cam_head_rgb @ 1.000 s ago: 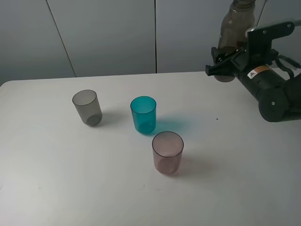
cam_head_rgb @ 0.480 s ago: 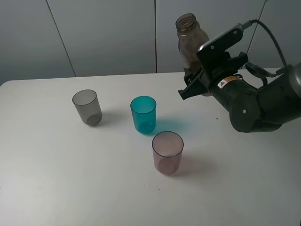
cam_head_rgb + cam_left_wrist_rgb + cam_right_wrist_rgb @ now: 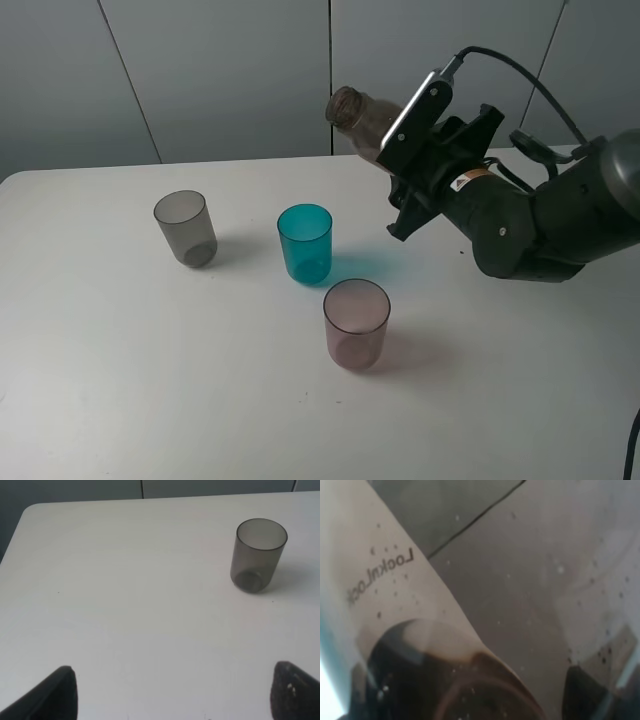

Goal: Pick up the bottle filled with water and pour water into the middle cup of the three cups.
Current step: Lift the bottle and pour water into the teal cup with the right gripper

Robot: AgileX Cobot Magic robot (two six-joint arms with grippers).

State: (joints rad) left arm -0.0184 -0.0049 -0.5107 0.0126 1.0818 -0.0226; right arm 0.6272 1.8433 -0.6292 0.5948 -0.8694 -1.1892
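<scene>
The smoky brown bottle (image 3: 362,115) hangs tilted in the air, its open mouth pointing left and its body gripped by my right gripper (image 3: 400,150), which is shut on it. Its mouth is above and a little right of the teal-blue middle cup (image 3: 305,243) in the exterior high view. I see no water stream. The smoky grey cup (image 3: 185,228) stands to the left and the pinkish-mauve cup (image 3: 356,324) nearer the front. The right wrist view is filled by the bottle (image 3: 485,580). My left gripper (image 3: 175,695) is open over the table, well short of the grey cup (image 3: 258,555).
All three cups stand upright on the white table (image 3: 120,380). A grey panelled wall (image 3: 220,70) runs behind the table's far edge. The right arm's black body (image 3: 540,225) and its cable hang over the table's right side.
My right arm has carried the bottle leftward from the far right and tipped it from upright to a steep tilt, mouth toward the teal cup. The cups have not moved.
</scene>
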